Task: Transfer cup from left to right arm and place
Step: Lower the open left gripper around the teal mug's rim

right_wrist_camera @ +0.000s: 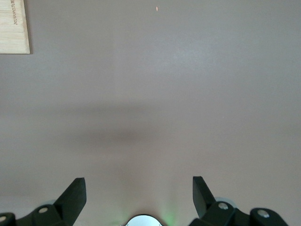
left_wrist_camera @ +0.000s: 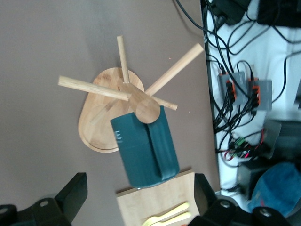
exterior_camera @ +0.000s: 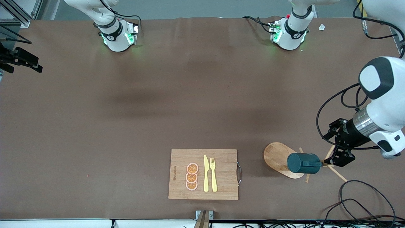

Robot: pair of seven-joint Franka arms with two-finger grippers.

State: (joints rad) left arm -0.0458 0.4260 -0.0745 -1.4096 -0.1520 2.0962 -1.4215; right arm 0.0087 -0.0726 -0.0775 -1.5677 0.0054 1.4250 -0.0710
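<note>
The left arm reaches in from its end of the table, bent at the elbow, with its wrist turned toward the mug stand (exterior_camera: pixel 278 156). The left gripper (exterior_camera: pixel 332 158) is beside the stand, with its fingers (left_wrist_camera: pixel 70 195) spread wide and nothing between them.

The cup (exterior_camera: pixel 303 163) hangs on one peg of the stand, lying on its side, apart from the gripper. There is one cup and one stand; in the left wrist view about four pegs (left_wrist_camera: pixel 89 87) show.

The right arm waits near its base. The right gripper (right_wrist_camera: pixel 138 197) hangs over bare table (right_wrist_camera: pixel 188 94), its fingers also wide and empty.

On one cutting board (exterior_camera: pixel 204 174), beside the stand toward the right arm's end, lie three orange slices (exterior_camera: pixel 192 176), one knife (exterior_camera: pixel 206 173) and one fork (exterior_camera: pixel 213 174).
</note>
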